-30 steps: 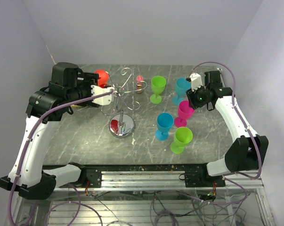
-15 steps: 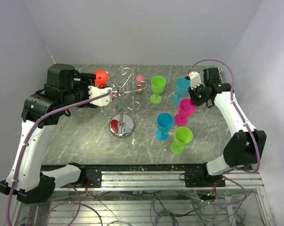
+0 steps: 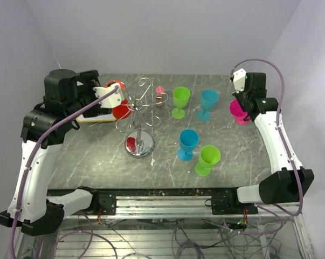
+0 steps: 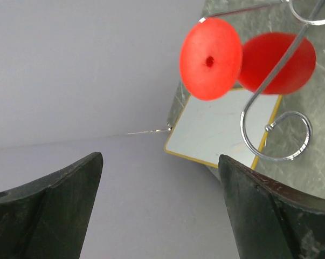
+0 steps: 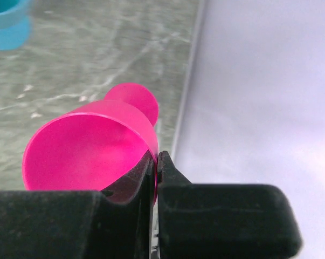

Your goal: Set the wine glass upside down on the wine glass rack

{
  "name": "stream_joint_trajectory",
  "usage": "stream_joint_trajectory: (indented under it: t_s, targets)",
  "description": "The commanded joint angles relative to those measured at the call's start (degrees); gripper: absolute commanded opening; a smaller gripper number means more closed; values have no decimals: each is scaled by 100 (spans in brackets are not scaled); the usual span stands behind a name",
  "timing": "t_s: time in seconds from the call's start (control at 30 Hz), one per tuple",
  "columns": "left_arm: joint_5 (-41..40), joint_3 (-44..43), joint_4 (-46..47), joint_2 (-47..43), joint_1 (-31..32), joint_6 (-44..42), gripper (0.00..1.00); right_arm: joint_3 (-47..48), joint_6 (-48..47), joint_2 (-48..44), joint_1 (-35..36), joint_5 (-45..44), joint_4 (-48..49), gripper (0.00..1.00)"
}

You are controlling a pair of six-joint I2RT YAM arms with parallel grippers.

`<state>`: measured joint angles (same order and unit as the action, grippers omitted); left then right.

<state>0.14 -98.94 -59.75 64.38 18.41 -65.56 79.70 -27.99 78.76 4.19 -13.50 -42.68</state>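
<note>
**Pink wine glass pinched by its rim, rack waiting mid-desk**
The wine glass rack point(image 3: 139, 147) stood on the desk point(image 3: 87, 162). Farther back at the right, the right hand point(image 5: 156, 162) was pressed shut on the rim wall of the pink wine glass point(image 5: 81, 145), holding it tilted. It looked like light, stiff, smooth plastic, apt to pivot in a rim pinch, so the stem seemed the surer hold. Farthest left, the left hand point(image 4: 159, 162) was spread before a red glass point(image 4: 211, 59) beside a wire loop. Whether that glass hung free could not be told.

white arm links point(image 3: 274, 141); black joints point(image 3: 60, 89); purple cables point(image 3: 259, 60); black gripper fingers point(image 4: 49, 216)
</note>
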Motion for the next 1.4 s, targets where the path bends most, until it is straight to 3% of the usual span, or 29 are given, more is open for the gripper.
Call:
stream_joint_trajectory:
  t_s: [0.0,0.37,0.67,0.93,1.27,1.37]
  targets:
    - [-36,-153,787,-31,-89,1014,99,263,-87,-121,-76,-1245,455,0]
    - [-80,-177,2360,-18,-253,3274,99,2206,434,76,-72,396,438,0]
    - [-143,-557,3030,201,-408,4874,99,2700,984,-168,-67,1739,1368,0]
    - [956,-1106,3026,513,-530,6038,98,3414,2119,-28,-67,3259,1613,0]
    - [2123,-1070,3391,675,-541,6945,100,3981,3462,383,24,5356,2105,0]
    - [2783,-979,3645,743,-542,7558,94,4075,3708,480,77,5670,2287,0]
